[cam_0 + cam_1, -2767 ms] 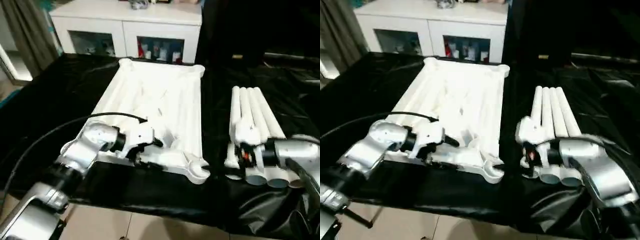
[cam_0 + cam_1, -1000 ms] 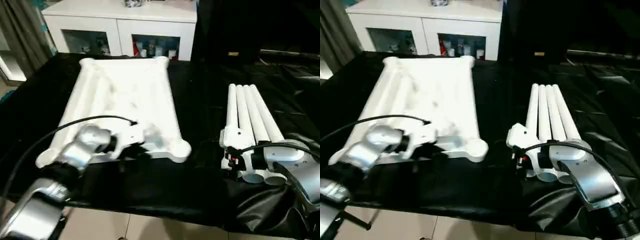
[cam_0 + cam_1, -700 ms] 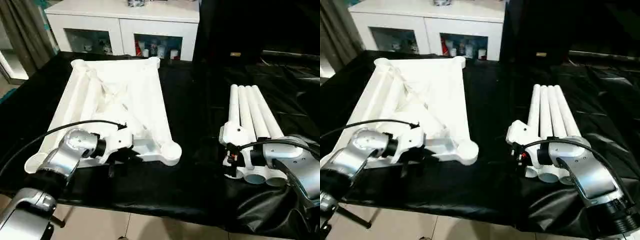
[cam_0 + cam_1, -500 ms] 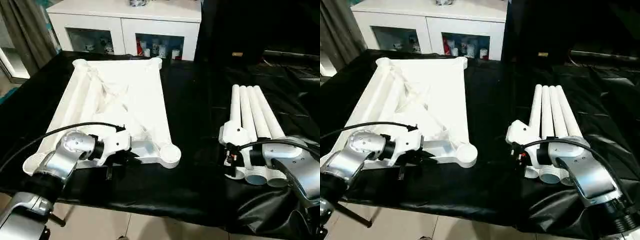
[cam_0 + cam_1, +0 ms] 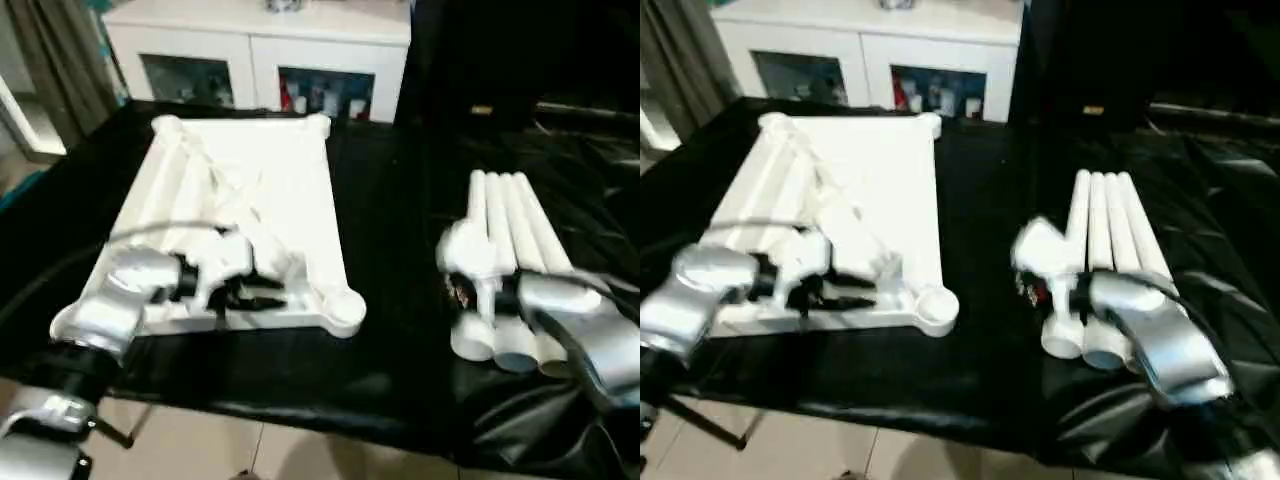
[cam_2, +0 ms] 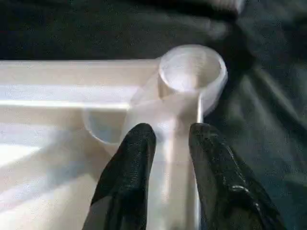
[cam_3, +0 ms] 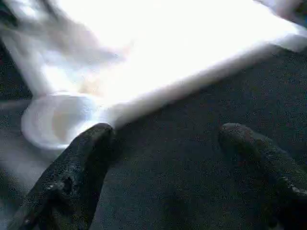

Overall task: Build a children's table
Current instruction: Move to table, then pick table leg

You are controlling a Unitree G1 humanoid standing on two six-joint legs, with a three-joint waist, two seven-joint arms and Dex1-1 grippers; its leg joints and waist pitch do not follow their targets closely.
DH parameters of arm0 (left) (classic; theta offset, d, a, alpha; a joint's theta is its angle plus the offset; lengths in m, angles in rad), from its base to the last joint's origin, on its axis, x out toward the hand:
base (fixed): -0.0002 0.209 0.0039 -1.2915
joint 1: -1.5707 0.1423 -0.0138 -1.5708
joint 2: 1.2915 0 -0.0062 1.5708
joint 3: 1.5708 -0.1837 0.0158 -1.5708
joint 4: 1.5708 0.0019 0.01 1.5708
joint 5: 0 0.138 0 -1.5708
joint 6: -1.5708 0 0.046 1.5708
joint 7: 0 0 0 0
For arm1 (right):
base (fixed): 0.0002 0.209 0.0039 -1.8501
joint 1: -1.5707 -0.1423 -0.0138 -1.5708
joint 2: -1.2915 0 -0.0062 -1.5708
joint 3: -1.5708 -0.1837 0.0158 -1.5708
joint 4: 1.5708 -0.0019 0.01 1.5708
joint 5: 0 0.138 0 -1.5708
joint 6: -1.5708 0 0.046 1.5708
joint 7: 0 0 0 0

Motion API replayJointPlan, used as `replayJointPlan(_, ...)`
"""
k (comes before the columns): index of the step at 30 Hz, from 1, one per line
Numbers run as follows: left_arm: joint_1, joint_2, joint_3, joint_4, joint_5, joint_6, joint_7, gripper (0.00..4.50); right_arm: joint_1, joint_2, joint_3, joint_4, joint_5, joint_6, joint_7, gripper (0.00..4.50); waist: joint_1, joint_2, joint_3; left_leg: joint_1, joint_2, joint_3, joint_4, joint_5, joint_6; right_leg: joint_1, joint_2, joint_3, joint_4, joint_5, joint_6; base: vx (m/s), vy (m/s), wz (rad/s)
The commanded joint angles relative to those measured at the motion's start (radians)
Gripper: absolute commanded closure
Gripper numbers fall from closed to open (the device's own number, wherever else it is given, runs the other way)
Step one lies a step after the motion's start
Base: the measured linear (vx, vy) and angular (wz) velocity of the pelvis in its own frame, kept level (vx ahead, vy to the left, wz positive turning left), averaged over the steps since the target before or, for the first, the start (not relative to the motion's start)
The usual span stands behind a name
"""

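Observation:
The children's table lies in parts on a black cloth. Its white tabletop (image 5: 250,190) rests underside up at the left, ribs showing. My left gripper (image 5: 252,298) is over the tabletop's near edge, beside the near right corner socket (image 5: 345,312). In the left wrist view its fingers (image 6: 132,158) stand a little apart, astride a raised rib leading to that socket (image 6: 192,72). Several white legs (image 5: 505,220) lie side by side at the right. My right gripper (image 7: 163,132) is at their near left end, open, with only black cloth between its fingers.
A white glass-doored cabinet (image 5: 260,50) stands behind the table. The black cloth (image 5: 400,200) covers the whole table and bunches at the near right corner (image 5: 540,420). The table's near edge drops to a tiled floor (image 5: 200,450).
The tabletop was swung and dragged leftward by my left gripper. The left fingers, wide open before, are now nearly closed. My right arm has shifted a little by the legs.

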Motion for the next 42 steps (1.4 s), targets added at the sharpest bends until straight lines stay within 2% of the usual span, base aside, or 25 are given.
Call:
replayJointPlan(1,-0.009,0.001,0.027,-0.064,-0.028,0.042,0.023,2.69,-0.035,0.022,-0.019,0.003,-0.023,0.135,-0.073,0.69,-0.002,-0.003,-0.059,0.027,0.055,-0.020,-0.081,-0.082,0.018,0.033,-0.065,0.041,-0.065,0.071,-0.287,0.000,0.000,0.00)
replayJointPlan(2,0.002,-0.011,0.028,-0.122,-0.024,0.072,0.051,2.65,-0.090,0.097,-0.063,0.041,-0.002,0.300,-0.165,0.69,-0.003,-0.011,-0.059,0.025,0.054,-0.018,-0.079,-0.071,0.023,0.036,-0.066,0.043,-0.064,0.079,-0.287,0.000,0.000,0.00)
replayJointPlan(3,0.004,-0.014,0.026,-0.132,-0.022,0.076,0.055,2.50,-0.099,0.112,-0.073,0.048,0.003,0.327,-0.182,0.69,-0.005,-0.007,-0.060,0.025,0.052,-0.018,-0.078,-0.057,0.027,0.035,-0.068,0.045,-0.062,0.087,-0.291,0.000,0.000,0.00)
replayJointPlan(4,0.008,-0.018,0.021,-0.146,-0.020,0.083,0.061,2.36,-0.111,0.133,-0.091,0.061,0.010,0.360,-0.209,0.40,-0.004,-0.008,-0.059,0.026,0.053,-0.017,-0.079,-0.056,0.021,0.033,-0.067,0.043,-0.066,0.072,-0.288,0.000,0.000,0.00)
replayJointPlan(5,0.012,-0.032,0.018,-0.159,-0.025,0.093,0.071,2.36,-0.127,0.163,-0.116,0.084,-0.001,0.399,-0.263,0.40,-0.003,-0.010,-0.059,0.024,0.054,-0.016,-0.079,-0.043,0.014,0.035,-0.067,0.045,-0.063,0.082,-0.282,0.000,0.000,0.00)
replayJointPlan(6,0.016,-0.045,0.017,-0.172,-0.034,0.108,0.080,2.30,-0.140,0.190,-0.140,0.102,-0.011,0.433,-0.314,0.33,-0.001,-0.007,-0.062,0.028,0.053,-0.014,-0.078,-0.035,0.004,0.032,-0.065,0.044,-0.063,0.088,-0.276,0.000,0.000,0.00)
replayJointPlan(7,0.021,-0.056,0.013,-0.193,-0.048,0.129,0.084,2.30,-0.156,0.228,-0.178,0.116,-0.028,0.490,-0.379,0.33,-0.001,-0.011,-0.062,0.028,0.052,-0.013,-0.078,-0.025,0.000,0.032,-0.063,0.045,-0.061,0.104,-0.274,0.000,0.000,0.00)
replayJointPlan(9,0.026,-0.060,0.008,-0.211,-0.055,0.144,0.084,2.06,-0.170,0.258,-0.209,0.123,-0.046,0.545,-0.426,0.06,0.004,-0.010,-0.065,0.028,0.050,-0.013,-0.077,0.002,-0.009,0.032,-0.062,0.044,-0.057,0.135,-0.267,0.000,0.000,0.00)
replayJointPlan(10,0.031,-0.054,0.005,-0.234,-0.064,0.171,0.078,2.06,-0.178,0.279,-0.241,0.122,-0.065,0.604,-0.453,0.06,0.005,-0.016,-0.064,0.026,0.050,-0.013,-0.078,0.016,-0.012,0.034,-0.060,0.044,-0.056,0.159,-0.260,0.000,0.000,0.00)
replayJointPlan(12,0.034,-0.050,0.004,-0.245,-0.068,0.183,0.074,1.90,-0.181,0.286,-0.252,0.120,-0.070,0.629,-0.457,0.00,0.007,-0.015,-0.065,0.025,0.047,-0.012,-0.078,0.018,-0.016,0.036,-0.060,0.043,-0.055,0.175,-0.249,0.000,0.000,0.00)
replayJointPlan(13,0.044,-0.034,0.002,-0.279,-0.078,0.217,0.064,1.90,-0.189,0.307,-0.283,0.110,-0.083,0.699,-0.484,0.00,0.006,-0.020,-0.063,0.023,0.046,-0.011,-0.079,0.014,-0.016,0.038,-0.060,0.045,-0.055,0.174,-0.244,0.000,0.000,0.00)
replayJointPlan(15,0.054,-0.015,0.001,-0.313,-0.085,0.247,0.053,1.84,-0.196,0.336,-0.327,0.096,-0.090,0.746,-0.527,0.00,0.006,-0.020,-0.064,0.022,0.044,-0.012,-0.079,0.039,-0.011,0.038,-0.059,0.045,-0.053,0.192,-0.236,0.000,0.000,0.00)
replayJointPlan(16,0.056,-0.013,0.002,-0.316,-0.085,0.249,0.052,1.61,-0.198,0.339,-0.331,0.094,-0.090,0.754,-0.531,0.00,0.007,-0.019,-0.064,0.023,0.043,-0.011,-0.079,0.036,-0.012,0.038,-0.059,0.045,-0.054,0.191,-0.231,0.000,0.000,0.00)
replayJointPlan(17,0.059,-0.008,0.002,-0.325,-0.085,0.253,0.049,1.55,-0.202,0.346,-0.342,0.090,-0.088,0.772,-0.543,0.00,0.007,-0.021,-0.064,0.024,0.043,-0.010,-0.080,0.034,-0.012,0.038,-0.059,0.046,-0.055,0.187,-0.231,0.000,0.000,0.00)
replayJointPlan(18,0.064,0.008,-0.001,-0.341,-0.084,0.264,0.034,1.52,-0.204,0.350,-0.351,0.082,-0.088,0.805,-0.554,0.00,0.009,-0.015,-0.063,0.025,0.043,-0.010,-0.081,0.030,-0.015,0.036,-0.059,0.045,-0.056,0.180,-0.231,0.000,0.000,0.00)
replayJointPlan(19,0.068,0.018,-0.006,-0.354,-0.085,0.276,0.026,1.52,-0.206,0.350,-0.351,0.080,-0.085,0.835,-0.562,0.00,0.008,-0.018,-0.062,0.025,0.044,-0.010,-0.082,0.023,-0.019,0.038,-0.058,0.045,-0.057,0.174,-0.226,0.000,0.000,0.00)
replayJointPlan(26,0.078,0.037,-0.029,-0.423,-0.106,0.325,0.005,0.88,-0.201,0.363,-0.364,0.092,-0.075,0.924,-0.563,0.00,0.008,-0.016,-0.060,0.029,0.045,-0.010,-0.086,0.008,-0.056,0.036,-0.054,0.045,-0.058,0.141,-0.208,0.000,0.000,0.00)
replayJointPlan(27,0.077,0.037,-0.032,-0.424,-0.103,0.326,0.007,0.72,-0.201,0.365,-0.364,0.093,-0.080,0.928,-0.571,0.00,0.008,-0.016,-0.060,0.030,0.044,-0.009,-0.086,0.004,-0.059,0.036,-0.054,0.045,-0.059,0.137,-0.208,0.000,0.000,0.00)
replayJointPlan(31,0.073,0.035,-0.038,-0.425,-0.097,0.327,0.013,0.64,-0.208,0.373,-0.382,0.088,-0.079,0.917,-0.590,0.00,0.007,-0.020,-0.059,0.030,0.044,-0.010,-0.089,-0.021,-0.076,0.036,-0.056,0.046,-0.062,0.098,-0.201,0.000,0.000,0.00)
replayJointPlan(33,0.070,0.034,-0.037,-0.426,-0.097,0.331,0.015,0.32,-0.220,0.370,-0.390,0.081,-0.070,0.915,-0.599,0.00,0.008,-0.019,-0.060,0.031,0.044,-0.010,-0.089,-0.026,-0.076,0.035,-0.056,0.047,-0.063,0.093,-0.198,0.000,0.000,0.00)
replayJointPlan(37,0.071,0.037,-0.039,-0.429,-0.095,0.330,0.017,0.09,-0.232,0.358,-0.393,0.080,-0.069,0.922,-0.599,0.00,0.008,-0.019,-0.061,0.029,0.043,-0.011,-0.089,-0.022,-0.076,0.036,-0.054,0.046,-0.062,0.105,-0.195,0.000,0.000,0.00)
replayJointPlan(42,0.072,0.039,-0.041,-0.433,-0.098,0.331,0.023,0.09,-0.239,0.342,-0.393,0.069,-0.075,0.932,-0.603,0.00,0.009,-0.021,-0.064,0.027,0.042,-0.010,-0.086,0.007,-0.065,0.038,-0.053,0.046,-0.058,0.144,-0.198,0.000,0.000,0.00)
